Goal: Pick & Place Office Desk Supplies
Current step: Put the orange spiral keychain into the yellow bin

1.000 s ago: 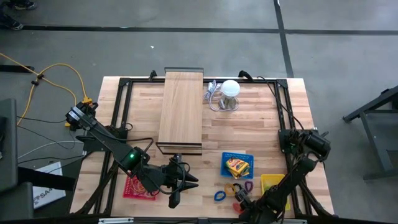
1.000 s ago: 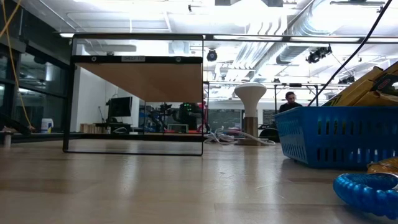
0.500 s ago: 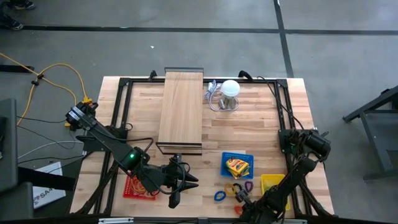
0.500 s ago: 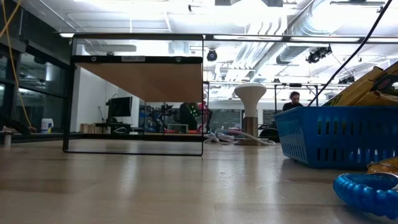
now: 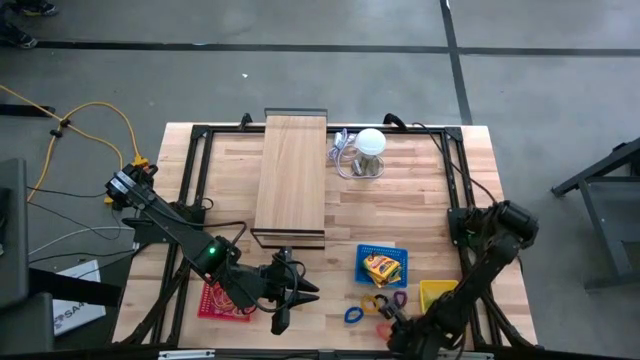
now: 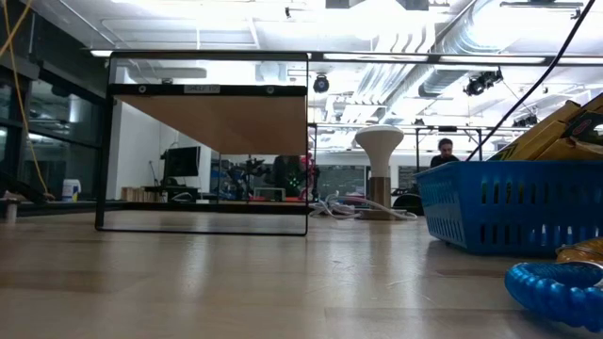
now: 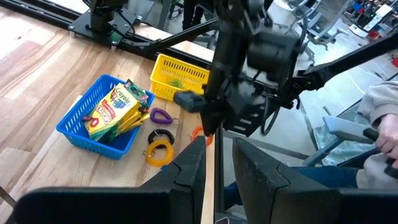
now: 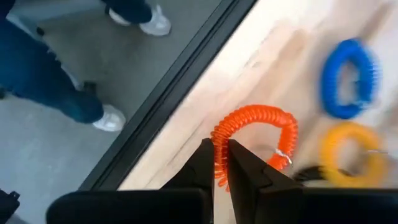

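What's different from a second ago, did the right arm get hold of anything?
The right gripper has closed its fingers on the orange coil loop at the table's near edge; the right arm's elbow has swung slightly outward. The left gripper has not moved and hangs by the red tray. The blue loop, the blue basket and the yellow bin lie as before.
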Controlling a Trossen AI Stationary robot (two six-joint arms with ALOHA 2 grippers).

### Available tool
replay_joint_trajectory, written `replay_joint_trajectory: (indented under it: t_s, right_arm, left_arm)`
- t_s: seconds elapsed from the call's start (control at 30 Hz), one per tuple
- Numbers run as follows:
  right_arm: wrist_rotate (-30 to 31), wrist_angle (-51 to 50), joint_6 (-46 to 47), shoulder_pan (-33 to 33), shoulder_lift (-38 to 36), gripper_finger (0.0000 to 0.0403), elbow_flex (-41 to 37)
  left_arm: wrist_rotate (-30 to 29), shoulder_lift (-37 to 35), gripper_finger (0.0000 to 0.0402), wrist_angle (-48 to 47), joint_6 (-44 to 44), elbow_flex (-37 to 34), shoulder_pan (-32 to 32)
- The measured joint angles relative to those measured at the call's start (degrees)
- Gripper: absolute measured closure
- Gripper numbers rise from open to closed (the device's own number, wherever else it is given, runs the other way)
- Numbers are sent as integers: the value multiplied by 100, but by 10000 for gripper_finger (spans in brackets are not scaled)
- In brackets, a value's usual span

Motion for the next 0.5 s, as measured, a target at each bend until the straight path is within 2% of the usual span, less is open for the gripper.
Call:
replay_joint_trajectory:
  t_s: [0.27, 0.4, 0.5]
  right_arm:
    - [683, -101, 2, 4, -868, 388, 17]
    - [680, -153, 52, 2, -885, 388, 17]
    - [648, -331, 417, 4, -887, 387, 17]
  left_arm:
    - [0, 1, 325, -2, 0, -2, 0]
    - [0, 1, 325, -2, 0, -1, 0]
    - [0, 0, 325, -2, 0, -1, 0]
